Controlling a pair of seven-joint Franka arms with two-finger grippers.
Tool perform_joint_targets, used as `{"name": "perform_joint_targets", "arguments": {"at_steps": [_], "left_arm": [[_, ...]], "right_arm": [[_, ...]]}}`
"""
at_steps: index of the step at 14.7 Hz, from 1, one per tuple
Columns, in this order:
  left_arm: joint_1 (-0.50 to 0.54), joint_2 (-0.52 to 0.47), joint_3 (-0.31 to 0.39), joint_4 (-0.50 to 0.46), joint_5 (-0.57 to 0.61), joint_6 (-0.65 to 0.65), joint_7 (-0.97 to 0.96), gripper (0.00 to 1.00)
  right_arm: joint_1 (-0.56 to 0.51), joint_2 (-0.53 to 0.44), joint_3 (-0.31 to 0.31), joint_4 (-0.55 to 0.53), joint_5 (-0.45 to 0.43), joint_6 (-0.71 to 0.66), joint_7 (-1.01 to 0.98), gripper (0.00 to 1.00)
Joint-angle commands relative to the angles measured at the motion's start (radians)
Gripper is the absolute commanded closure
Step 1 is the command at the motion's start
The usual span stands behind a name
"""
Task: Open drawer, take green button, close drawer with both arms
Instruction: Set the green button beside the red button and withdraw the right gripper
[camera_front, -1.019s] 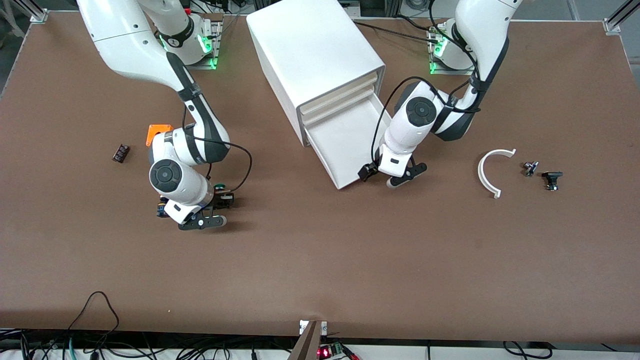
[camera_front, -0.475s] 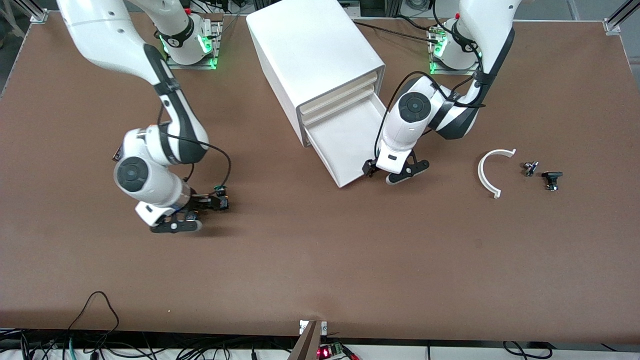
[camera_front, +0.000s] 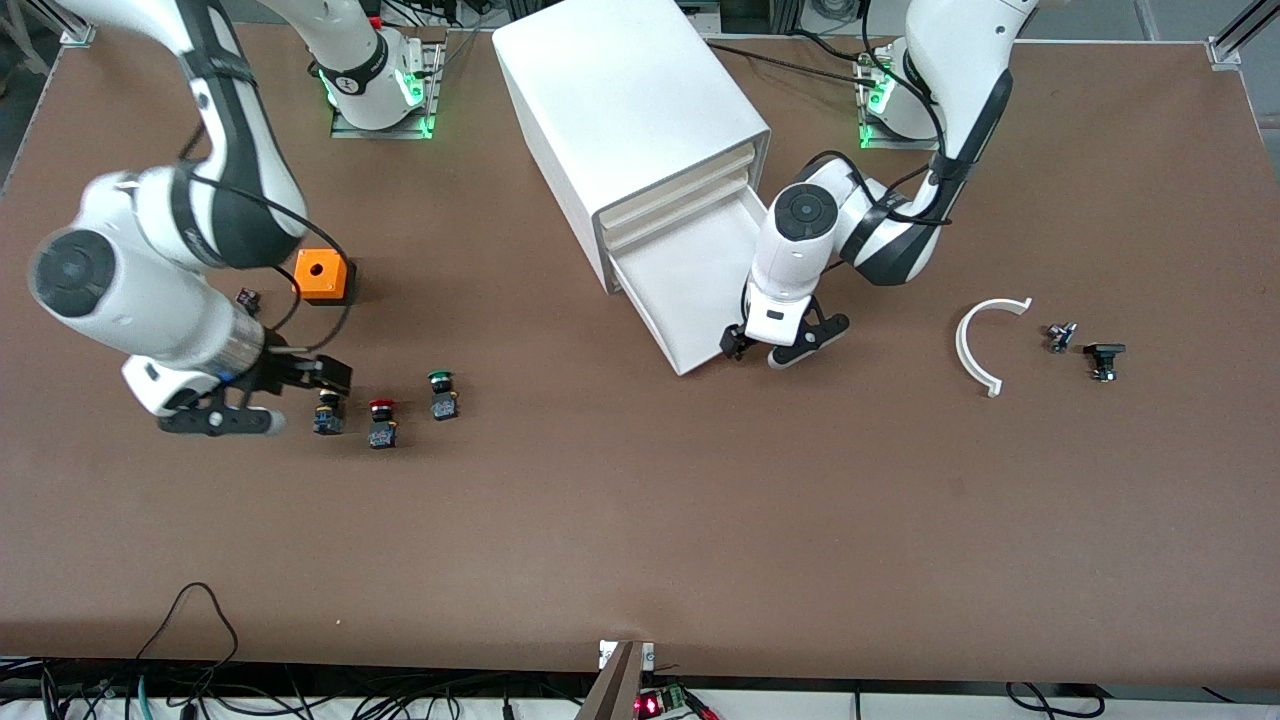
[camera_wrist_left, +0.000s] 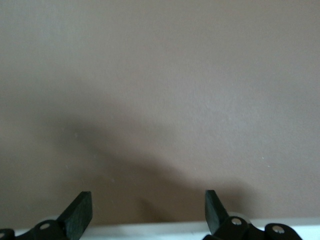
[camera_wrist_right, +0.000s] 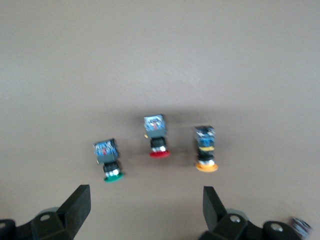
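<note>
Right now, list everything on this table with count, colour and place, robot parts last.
cabinet: one, white, mid-table by the bases.
drawer: one, white, lowest, pulled open.
button: one, green cap, toward the right arm's end.
red button: one, beside the green.
yellow button: one, beside the red.
orange block: one, farther from the camera than the buttons.
dark part: one, beside the block.
white arc: one, toward the left arm's end.
small black parts: two, beside the arc.
left gripper: open, at the drawer's front corner.
right gripper: open, beside the yellow button.
</note>
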Motion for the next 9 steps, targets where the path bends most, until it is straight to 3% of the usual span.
{"name": "perform_joint_targets", "arguments": {"at_steps": [1, 9], "left_arm": [[-0.008, 0.003, -0.034, -0.003, 0.031, -0.006, -0.112, 0.01], [-0.043, 0.028, -0.141, -0.005, 0.022, -0.028, -0.117, 0.01]], "right_arm": [[-0.009, -0.101, -0.03, -0.03, 0.014, -0.091, -0.039, 0.01], [-0.007, -0.284, -0.035, -0.001, -0.002, -0.254, -0.029, 0.01]]}}
